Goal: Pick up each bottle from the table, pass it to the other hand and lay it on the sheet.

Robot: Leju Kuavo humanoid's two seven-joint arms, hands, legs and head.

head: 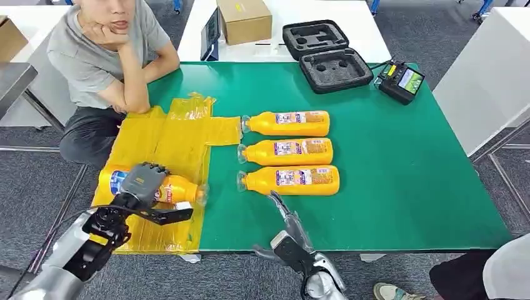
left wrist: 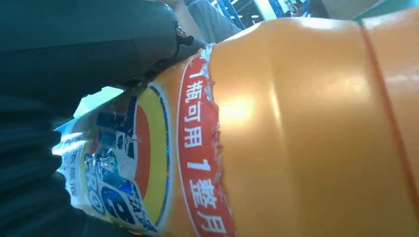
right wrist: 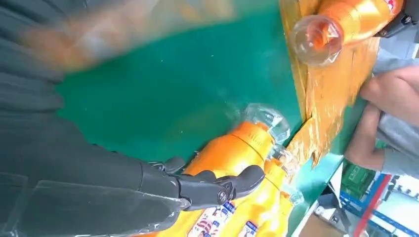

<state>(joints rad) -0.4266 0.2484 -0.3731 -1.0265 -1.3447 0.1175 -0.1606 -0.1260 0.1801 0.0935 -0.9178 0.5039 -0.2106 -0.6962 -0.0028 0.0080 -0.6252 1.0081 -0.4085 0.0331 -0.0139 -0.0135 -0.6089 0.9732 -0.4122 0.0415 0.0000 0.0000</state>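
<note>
An orange bottle (head: 178, 188) is held above the yellow sheet (head: 169, 137) at the table's front left, clear cap pointing right. My left hand (head: 142, 180) grips it around the labelled middle; up close, the bottle (left wrist: 296, 128) lies against the dark left hand (left wrist: 74, 49). Three more orange bottles lie side by side on the green table (head: 406, 175): far (head: 287, 123), middle (head: 287, 151), near (head: 290, 180). My right hand (head: 285, 219) hovers just in front of the near bottle (right wrist: 232, 153), holding nothing, and its fingers (right wrist: 217, 187) are stretched out. The held bottle (right wrist: 346, 19) is clear of the sheet (right wrist: 336, 84).
A person (head: 106, 56) sits at the table's far left corner, one forearm (right wrist: 390, 94) resting by the sheet. A black foam case (head: 328, 56), a cardboard box (head: 245, 20) and a small meter (head: 400, 81) stand at the back. The right half of the green top is bare.
</note>
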